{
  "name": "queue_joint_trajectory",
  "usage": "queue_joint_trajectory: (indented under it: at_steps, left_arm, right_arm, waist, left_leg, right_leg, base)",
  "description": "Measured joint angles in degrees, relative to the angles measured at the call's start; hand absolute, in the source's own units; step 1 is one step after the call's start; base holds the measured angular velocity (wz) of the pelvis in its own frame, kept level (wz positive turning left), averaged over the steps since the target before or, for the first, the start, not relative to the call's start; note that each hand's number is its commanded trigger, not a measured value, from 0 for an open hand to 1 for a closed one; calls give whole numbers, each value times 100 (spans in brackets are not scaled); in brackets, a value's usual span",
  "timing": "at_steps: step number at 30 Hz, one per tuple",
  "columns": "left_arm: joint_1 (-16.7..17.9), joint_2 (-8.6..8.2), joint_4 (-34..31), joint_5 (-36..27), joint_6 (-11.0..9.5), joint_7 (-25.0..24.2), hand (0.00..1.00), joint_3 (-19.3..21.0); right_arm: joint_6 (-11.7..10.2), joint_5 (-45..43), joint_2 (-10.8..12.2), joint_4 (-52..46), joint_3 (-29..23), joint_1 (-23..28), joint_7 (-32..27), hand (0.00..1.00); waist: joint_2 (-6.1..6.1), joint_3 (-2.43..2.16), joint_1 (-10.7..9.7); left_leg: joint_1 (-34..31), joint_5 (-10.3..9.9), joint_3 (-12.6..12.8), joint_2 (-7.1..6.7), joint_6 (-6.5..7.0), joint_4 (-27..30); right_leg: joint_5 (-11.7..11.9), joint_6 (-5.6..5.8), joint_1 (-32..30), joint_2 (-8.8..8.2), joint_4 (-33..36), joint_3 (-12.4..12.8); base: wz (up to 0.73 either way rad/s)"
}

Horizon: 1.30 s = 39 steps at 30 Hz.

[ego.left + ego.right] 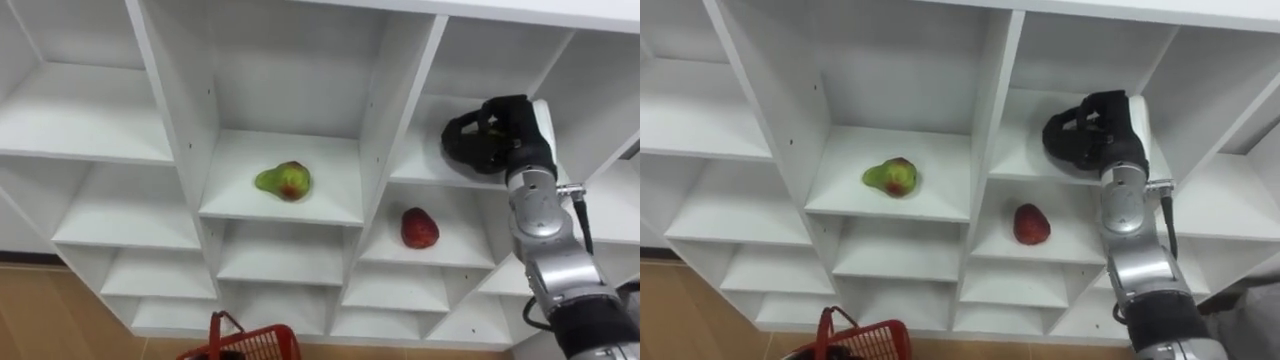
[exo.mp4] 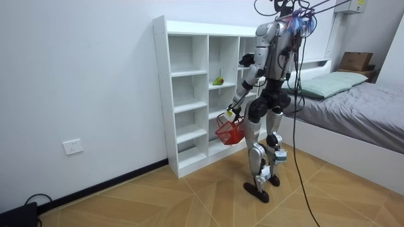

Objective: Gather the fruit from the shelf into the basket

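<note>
Standing before white closet [image 2: 163,94], robot has right hand [image 1: 492,138] raised into upper right compartment, fingers curled; whether anything sits inside curl is hard to make out. In middle compartment lies green pear [image 1: 288,181], red-blushed. One shelf below hand, apart from it, red fruit [image 1: 419,228]. At bottom edge, red basket [image 1: 250,346] cut off; left hand [image 2: 231,115] at its handle, grip too small to read.

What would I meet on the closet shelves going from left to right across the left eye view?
green-and-red pear → red fruit, one shelf lower in the next column → right hand, in the compartment above the red fruit
</note>
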Motion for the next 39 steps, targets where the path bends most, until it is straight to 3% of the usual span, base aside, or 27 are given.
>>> queue_joint_trajectory:
  at_steps: [7, 15, 25, 39]
  left_arm:
    - [-22, -185, -859, -3, -2, -77, 100, -149]
    - [-22, -319, -1115, -2, 40, -124, 100, -183]
    - [-22, -343, -1191, -220, 38, -254, 100, -562]
    - [-17, -321, -1322, -428, 25, -384, 100, -683]
  right_arm:
    - [28, -112, 139, -951, 49, 626, 165, 100]
    - [171, -131, 279, -1057, 77, 663, 299, 100]
    - [261, 274, 302, -1485, 89, 856, 384, 100]
    - [341, 361, 316, -2246, 79, 1232, 953, 100]
  waist:
    - [49, -3, -25]
    - [69, -9, -103]
    - [99, -26, -156]
    - [86, -21, -209]
  left_leg:
    - [17, 1, 7, -5, 0, 7]
    - [79, 1, 77, 29, 1, -10]
    - [75, 2, 201, 41, 1, -16]
    - [-8, 2, 319, 66, -1, -16]
  right_leg:
    - [0, 0, 15, -26, 3, -6]
    - [0, 0, 49, -19, 12, 96]
    - [-1, 1, -8, -1, 4, 202]
    - [4, -6, -196, 44, 14, 383]
  base:
    - [0]
    - [-3]
    - [-6]
    - [-6]
